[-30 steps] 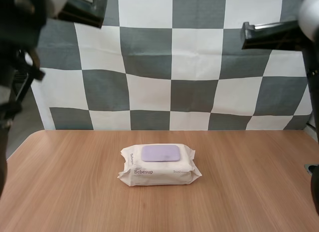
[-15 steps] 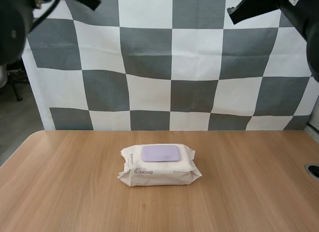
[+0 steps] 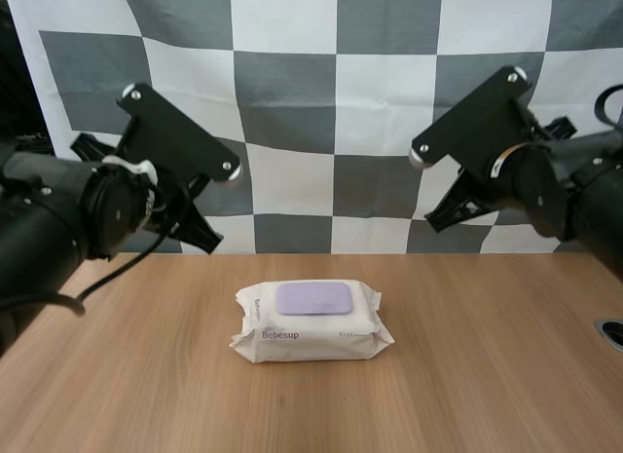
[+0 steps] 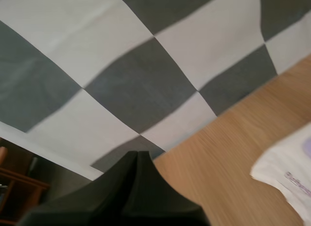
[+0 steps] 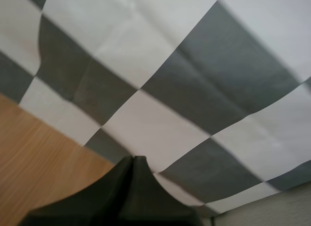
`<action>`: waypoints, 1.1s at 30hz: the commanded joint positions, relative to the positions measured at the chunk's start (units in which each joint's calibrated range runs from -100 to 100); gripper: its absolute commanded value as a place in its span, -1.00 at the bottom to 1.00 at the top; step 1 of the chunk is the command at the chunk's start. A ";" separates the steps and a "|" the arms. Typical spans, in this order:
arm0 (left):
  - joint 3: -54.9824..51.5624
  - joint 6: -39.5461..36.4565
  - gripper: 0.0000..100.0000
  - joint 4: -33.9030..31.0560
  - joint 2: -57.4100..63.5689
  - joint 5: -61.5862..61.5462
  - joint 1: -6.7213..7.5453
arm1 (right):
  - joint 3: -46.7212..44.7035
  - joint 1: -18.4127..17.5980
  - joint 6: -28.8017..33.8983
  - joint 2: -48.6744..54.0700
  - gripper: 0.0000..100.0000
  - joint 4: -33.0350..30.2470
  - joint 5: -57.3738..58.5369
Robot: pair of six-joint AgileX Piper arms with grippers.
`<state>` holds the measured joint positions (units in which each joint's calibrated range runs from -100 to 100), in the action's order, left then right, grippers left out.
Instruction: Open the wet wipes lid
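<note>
Two closed, empty: left tool [image 4: 136,159] | right tool [image 5: 134,163] | wet wipes pack [image 3: 311,334] between, apart, lid [image 3: 313,299] flat

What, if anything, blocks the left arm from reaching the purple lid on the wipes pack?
Probably nothing, so yes: the lid lies closed and uncovered atop the pack, and the left tool, shut, hangs above the table beside it.

Left arm [image 3: 83,211], right arm [image 3: 550,180] held high; both jaws closed.

Overlooking the table [image 3: 506,395] from behind; riding both wrists, facing its far edge, sharing the wet wipes pack [image 4: 289,170] from the left wrist.
</note>
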<state>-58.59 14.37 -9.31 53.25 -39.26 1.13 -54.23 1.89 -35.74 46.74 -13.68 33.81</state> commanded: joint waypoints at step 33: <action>-8.98 53.36 -1.00 59.31 -8.59 -51.25 -15.03 | -10.92 0.00 -7.85 -0.04 -1.00 6.09 2.46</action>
<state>-67.55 61.73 46.01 45.69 -81.62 -7.16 -65.10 1.89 -43.60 46.79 -7.63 36.69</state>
